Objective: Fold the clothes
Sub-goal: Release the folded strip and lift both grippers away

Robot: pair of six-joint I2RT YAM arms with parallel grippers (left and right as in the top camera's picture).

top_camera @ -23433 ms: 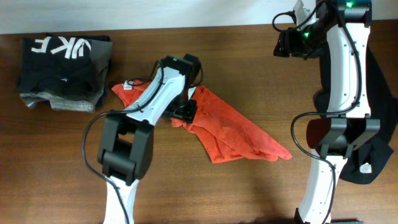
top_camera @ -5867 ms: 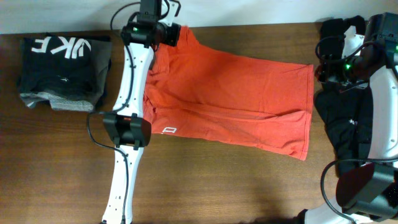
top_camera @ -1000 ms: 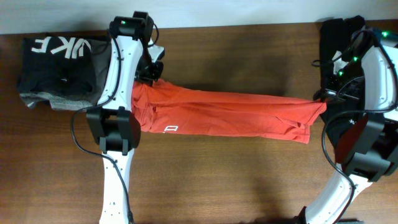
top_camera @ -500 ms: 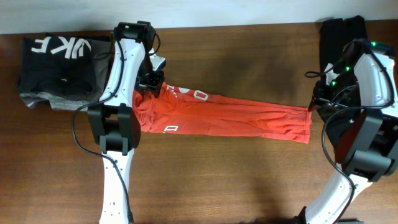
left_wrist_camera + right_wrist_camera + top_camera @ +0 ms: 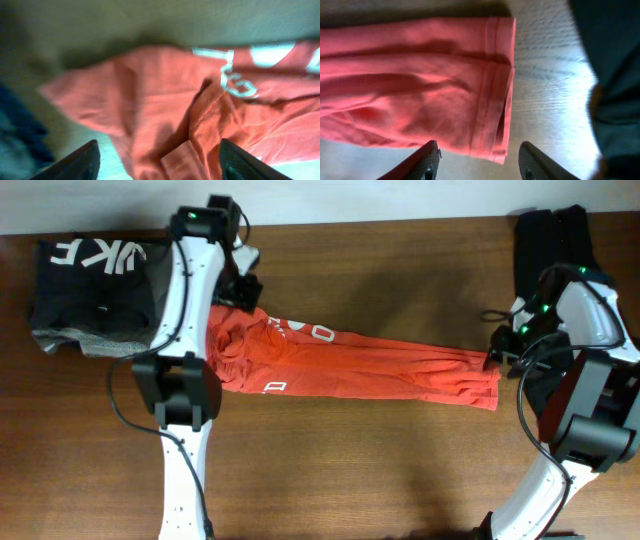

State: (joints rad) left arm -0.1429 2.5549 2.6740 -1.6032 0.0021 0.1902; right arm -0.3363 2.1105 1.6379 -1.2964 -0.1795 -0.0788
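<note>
Both released since a second ago: left gripper [image 5: 243, 289] and right gripper [image 5: 499, 352] now have jaws apart, empty, over the shirt ends. Orange-red T-shirt [image 5: 360, 367] lies folded in a long strip across the table [image 5: 380, 465], with its white lettering newly showing.

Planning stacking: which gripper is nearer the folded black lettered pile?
Left. The left gripper sits beside the pile, over the shirt's collar; the right gripper is at the far hem.
</note>
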